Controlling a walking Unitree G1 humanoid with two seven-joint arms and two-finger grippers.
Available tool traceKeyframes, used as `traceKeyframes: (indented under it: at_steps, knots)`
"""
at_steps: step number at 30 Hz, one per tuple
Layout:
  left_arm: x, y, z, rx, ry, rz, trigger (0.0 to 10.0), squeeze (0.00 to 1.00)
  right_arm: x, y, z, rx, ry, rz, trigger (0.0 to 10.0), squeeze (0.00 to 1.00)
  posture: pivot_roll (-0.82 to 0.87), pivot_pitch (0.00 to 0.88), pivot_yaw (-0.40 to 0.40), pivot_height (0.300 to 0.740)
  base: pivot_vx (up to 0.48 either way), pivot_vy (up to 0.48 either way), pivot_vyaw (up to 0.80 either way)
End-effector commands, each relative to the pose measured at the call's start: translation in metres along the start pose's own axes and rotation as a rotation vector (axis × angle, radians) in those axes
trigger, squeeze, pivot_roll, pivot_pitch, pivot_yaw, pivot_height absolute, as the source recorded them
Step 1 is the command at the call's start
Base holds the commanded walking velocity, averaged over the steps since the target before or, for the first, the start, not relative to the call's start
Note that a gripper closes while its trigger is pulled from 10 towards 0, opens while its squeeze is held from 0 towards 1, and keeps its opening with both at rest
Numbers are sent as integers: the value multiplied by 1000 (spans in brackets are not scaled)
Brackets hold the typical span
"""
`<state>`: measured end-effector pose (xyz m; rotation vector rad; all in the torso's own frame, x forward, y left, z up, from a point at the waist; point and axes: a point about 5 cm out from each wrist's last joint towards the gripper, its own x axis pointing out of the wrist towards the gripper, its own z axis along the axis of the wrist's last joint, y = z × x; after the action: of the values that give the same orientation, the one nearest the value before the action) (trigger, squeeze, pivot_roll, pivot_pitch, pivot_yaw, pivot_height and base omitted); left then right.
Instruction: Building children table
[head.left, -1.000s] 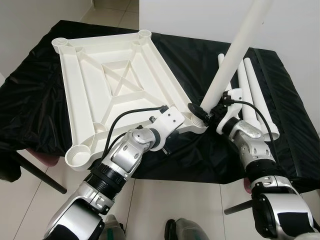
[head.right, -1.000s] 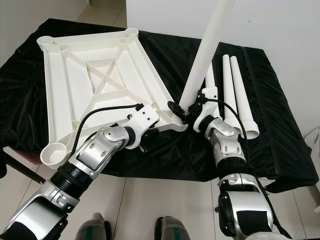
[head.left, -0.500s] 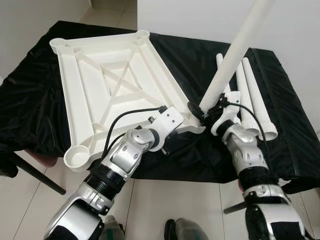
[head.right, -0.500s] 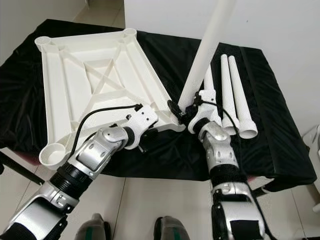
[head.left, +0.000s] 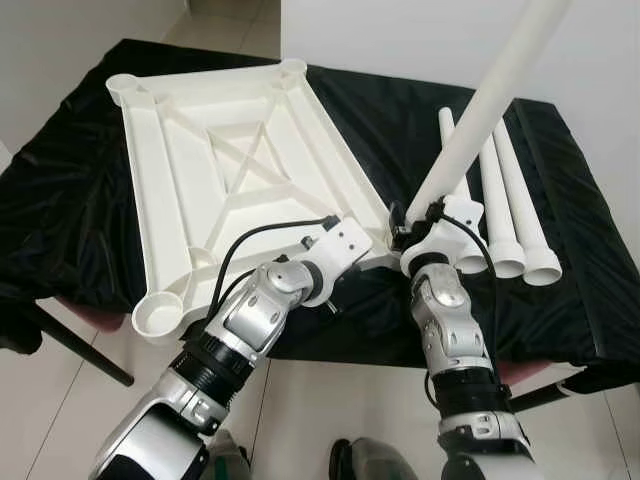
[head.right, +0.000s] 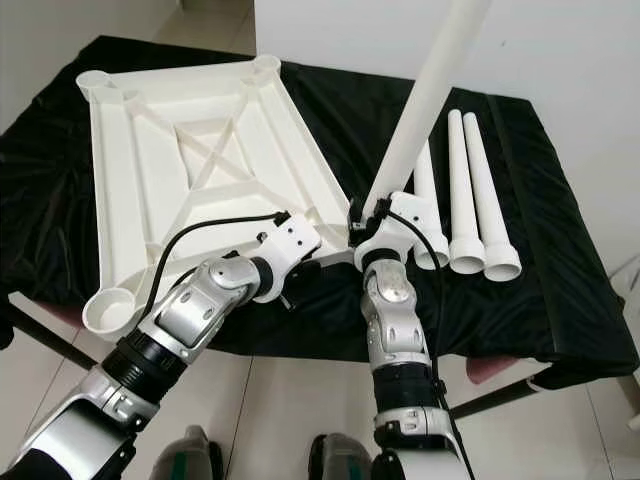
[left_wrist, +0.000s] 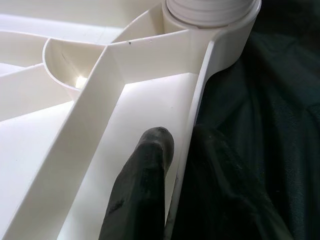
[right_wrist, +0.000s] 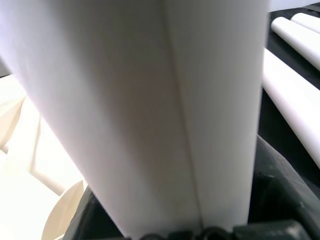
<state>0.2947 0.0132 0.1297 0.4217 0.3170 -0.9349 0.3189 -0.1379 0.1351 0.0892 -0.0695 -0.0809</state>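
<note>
On black cloth: one upturned white plastic tabletop (head.left: 230, 170), rim pinched by left gripper (left_wrist: 172, 165); right gripper (head.left: 412, 222) clamps one white plastic leg tube (head.left: 480, 110) at socket; three more tubes (head.left: 505, 205) at 3 o'clock.

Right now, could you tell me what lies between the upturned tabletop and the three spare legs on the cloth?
The raised leg held by the right gripper at the tabletop corner, then black cloth up to the spare legs, in both eye views.
</note>
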Motion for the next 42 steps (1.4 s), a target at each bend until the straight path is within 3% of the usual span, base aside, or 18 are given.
traceKeyframes:
  at_steps: [1, 7, 8, 14, 20, 21, 22, 23, 24, 26, 27, 31, 34, 42]
  knots:
    - [2, -12, 7, 20, -30, -85, 10000, 0, -3, -5, -9, -6, 45, -26, 10000, 0, -25, 16, -56, 740, 0, 0, 0]
    - [2, -13, 6, 24, -27, -90, 10000, 0, -5, -4, -7, 7, 55, -34, 10000, 0, -27, 10, -55, 740, 0, 0, 0]
    - [2, -13, 6, 25, -27, -89, 10000, 0, -5, -2, -7, 18, 55, -30, 10000, 1000, -27, 10, -55, 740, 0, 0, 0]
    - [1, -12, 6, 26, -27, -86, 10000, 0, -7, -3, -1, 41, 29, -21, 10000, 1000, -30, 7, -52, 740, 0, 0, 0]
    - [2, -11, 8, 25, -29, -81, 10000, 0, 2, -15, 11, 59, -31, 81, 10000, 1000, -27, 8, -59, 740, 0, 0, 0]
    - [2, -10, 8, 25, -29, -79, 10000, 0, 6, -19, 13, 52, -30, 138, 10000, 243, -30, 8, -57, 740, 0, 0, 0]
    - [2, -10, 8, 24, -29, -77, 10000, 0, 9, -22, 14, 47, -28, 176, 10000, 243, -30, 8, -57, 740, 0, 0, 0]
    - [2, -10, 7, 23, -29, -77, 10000, 0, 12, -24, 15, 30, -19, 242, 10000, 0, -33, 12, -56, 740, 0, 0, 0]
    - [2, -10, 7, 23, -29, -77, 10000, 0, 12, -24, 15, 30, -19, 242, 10000, 0, -33, 12, -56, 740, 0, 0, 0]
    - [2, -9, 7, 22, -28, -74, 10000, 0, 16, -27, 15, 35, 13, 362, 10000, 0, -35, 14, -54, 740, 0, 0, 0]
    - [2, -8, 7, 21, -29, -72, 10000, 0, 20, -30, 15, -12, 18, 420, 10000, 0, -35, 11, -54, 740, 0, 0, 0]
    - [3, -7, 9, 21, -33, -69, 10000, 0, 23, -30, 15, -56, 21, 504, 10000, 0, -35, 8, -53, 740, 0, 0, 0]
    - [3, -5, 10, 21, -36, -65, 10000, 0, 27, -27, 14, -17, 44, 612, 10000, 0, -36, 4, -51, 740, 0, 0, 0]
    - [3, -6, 11, 25, -41, -69, 10000, 0, 33, -20, 7, -68, 77, 743, 10000, 0, -32, 3, -49, 740, 0, 0, 0]
